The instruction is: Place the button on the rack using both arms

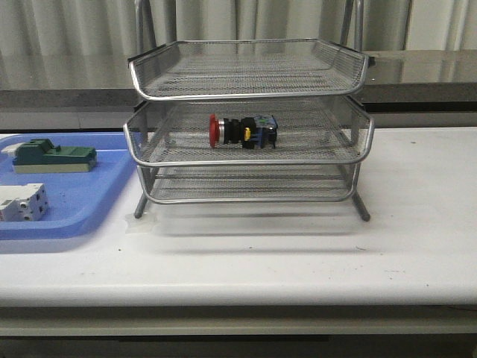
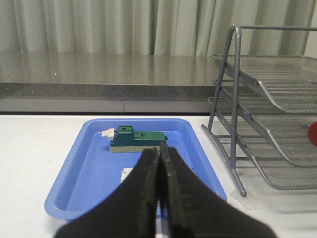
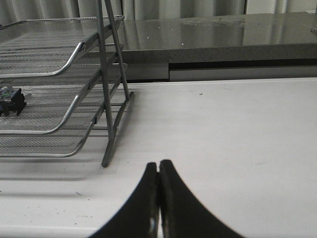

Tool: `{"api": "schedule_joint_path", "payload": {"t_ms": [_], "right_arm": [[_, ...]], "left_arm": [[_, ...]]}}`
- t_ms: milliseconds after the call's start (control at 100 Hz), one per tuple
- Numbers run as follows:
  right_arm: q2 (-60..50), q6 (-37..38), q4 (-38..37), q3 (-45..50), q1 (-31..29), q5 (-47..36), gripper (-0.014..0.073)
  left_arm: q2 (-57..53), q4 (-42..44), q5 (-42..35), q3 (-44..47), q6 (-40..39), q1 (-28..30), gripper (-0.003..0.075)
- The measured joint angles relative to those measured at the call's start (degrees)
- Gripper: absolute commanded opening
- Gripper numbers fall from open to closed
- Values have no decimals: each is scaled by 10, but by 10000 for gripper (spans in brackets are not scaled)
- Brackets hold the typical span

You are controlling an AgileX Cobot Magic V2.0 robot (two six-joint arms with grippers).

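White table (image 1: 417, 224): button (image 1: 242, 131) on rack (image 1: 250, 160) middle tray; no legible writing.

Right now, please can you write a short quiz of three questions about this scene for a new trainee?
1. Which tier of the rack holds the button?
2. True or false: the left end effector is open.
3. What lies on the blue tray: (a) one block, (b) a green block and a white block, (c) nothing?

Key: 1. The middle tier. 2. False, its fingers are closed and hold nothing. 3. (b): green block, white block.
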Motion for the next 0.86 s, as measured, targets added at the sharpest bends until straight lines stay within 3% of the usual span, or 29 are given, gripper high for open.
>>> {"api": "schedule_joint_path", "payload": {"t_ms": [860], "right_arm": [[0,0,0,0,0,0,-60]], "left_arm": [[0,2,-6,0,-1,-4,-20]]}}
